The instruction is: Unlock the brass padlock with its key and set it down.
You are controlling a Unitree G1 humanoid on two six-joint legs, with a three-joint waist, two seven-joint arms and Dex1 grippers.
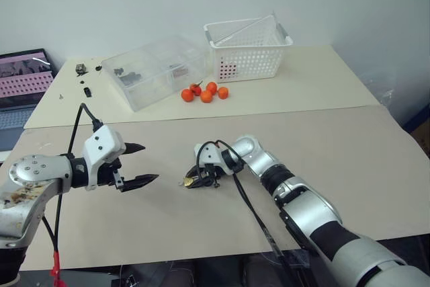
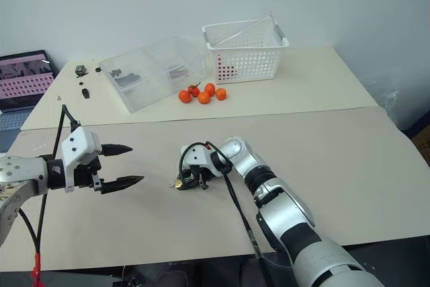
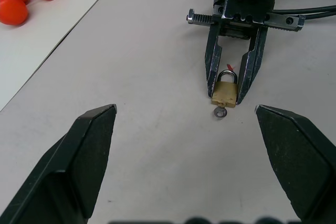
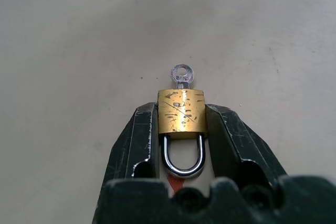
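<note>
The brass padlock (image 4: pixel 181 111) lies flat on the beige table (image 1: pixel 336 146), its silvery shackle (image 4: pixel 182 163) pointing back into my right gripper (image 4: pixel 181 109). That gripper's two black fingers press against both sides of the lock body, so it is shut on it. The key (image 4: pixel 181 74) sticks out of the lock's bottom end, ring head outward, and also shows in the left wrist view as the key (image 3: pixel 219 112). My left gripper (image 1: pixel 138 164) hovers open a hand's width to the left of the padlock (image 1: pixel 189 181), pointing toward it with nothing between its fingers.
Several orange fruits (image 1: pixel 205 92) lie on the far table beside a clear plastic box (image 1: pixel 158 72) and a white basket (image 1: pixel 247 48). Small dark parts (image 1: pixel 82 68) and a laptop (image 1: pixel 23 75) sit at the far left. A black cable (image 1: pixel 248 199) runs along my right arm.
</note>
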